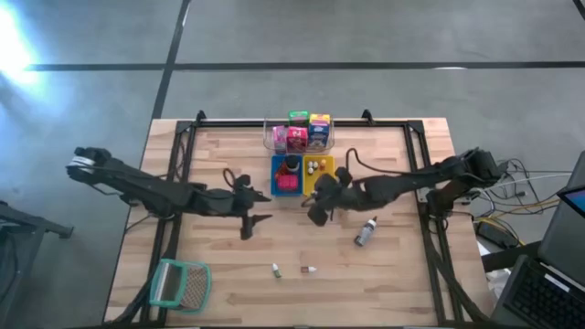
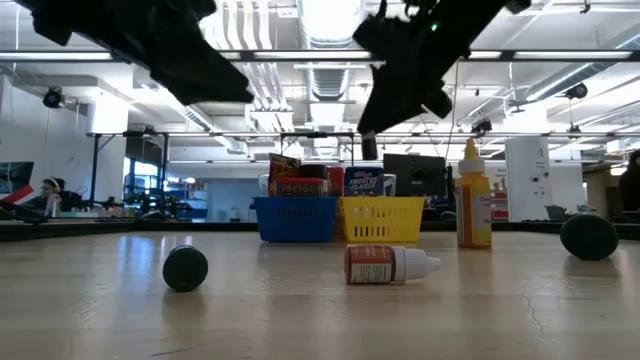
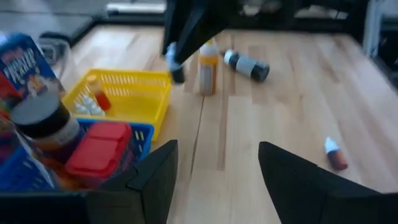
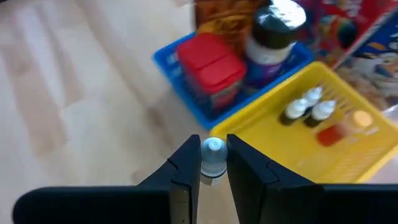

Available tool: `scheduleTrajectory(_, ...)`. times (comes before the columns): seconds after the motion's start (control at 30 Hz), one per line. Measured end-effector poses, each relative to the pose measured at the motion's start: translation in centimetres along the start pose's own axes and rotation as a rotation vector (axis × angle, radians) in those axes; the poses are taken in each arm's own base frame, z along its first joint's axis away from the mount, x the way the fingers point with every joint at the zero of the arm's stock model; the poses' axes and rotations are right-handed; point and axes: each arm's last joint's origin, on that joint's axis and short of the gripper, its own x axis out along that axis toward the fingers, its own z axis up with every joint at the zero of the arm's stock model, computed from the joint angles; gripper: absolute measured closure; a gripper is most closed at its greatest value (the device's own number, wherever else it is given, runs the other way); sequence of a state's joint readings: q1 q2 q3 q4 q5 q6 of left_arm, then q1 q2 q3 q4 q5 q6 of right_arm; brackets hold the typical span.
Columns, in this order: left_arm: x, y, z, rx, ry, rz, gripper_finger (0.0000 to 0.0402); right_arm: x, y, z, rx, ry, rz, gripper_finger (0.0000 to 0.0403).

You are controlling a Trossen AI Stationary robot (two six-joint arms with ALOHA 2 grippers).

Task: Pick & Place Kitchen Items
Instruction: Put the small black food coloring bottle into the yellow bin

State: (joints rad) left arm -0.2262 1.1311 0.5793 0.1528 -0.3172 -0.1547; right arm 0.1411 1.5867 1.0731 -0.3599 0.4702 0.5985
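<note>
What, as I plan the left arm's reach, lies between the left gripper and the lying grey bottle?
The right gripper, shut on a small bottle, sits between the left gripper and the grey bottle, as the high view shows.

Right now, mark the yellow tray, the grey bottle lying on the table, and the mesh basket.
yellow tray (image 4: 292, 146), right wrist view: on its bare floor.
grey bottle (image 2: 385, 264), low view: on its labelled body.
mesh basket (image 1: 180, 284), high view: on its mesh, inside the teal rim.
</note>
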Motion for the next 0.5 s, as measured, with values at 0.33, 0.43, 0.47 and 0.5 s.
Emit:
scheduleTrajectory(0.33, -3.4, 1.2, 0.5, -0.047, -0.134, 0.007, 0.0172, 2.4, -2.9, -0.4, 0.068, -0.045, -0.046, 0.0344)
scheduleTrajectory(0.43, -3.7, 1.3, 0.4, -0.052, -0.147, 0.005, 0.0172, 2.6, -3.2, -1.1, 0.091, -0.028, -0.055, 0.0344)
scheduleTrajectory(0.47, -3.8, 1.3, 0.4, -0.051, -0.144, 0.005, 0.0172, 2.7, -3.3, -1.3, 0.099, -0.024, -0.059, 0.0344)
scheduleTrajectory(0.5, -3.8, 1.3, 0.4, -0.051, -0.145, 0.005, 0.0172, 2.8, -3.4, -1.6, 0.103, -0.022, -0.07, 0.0344)
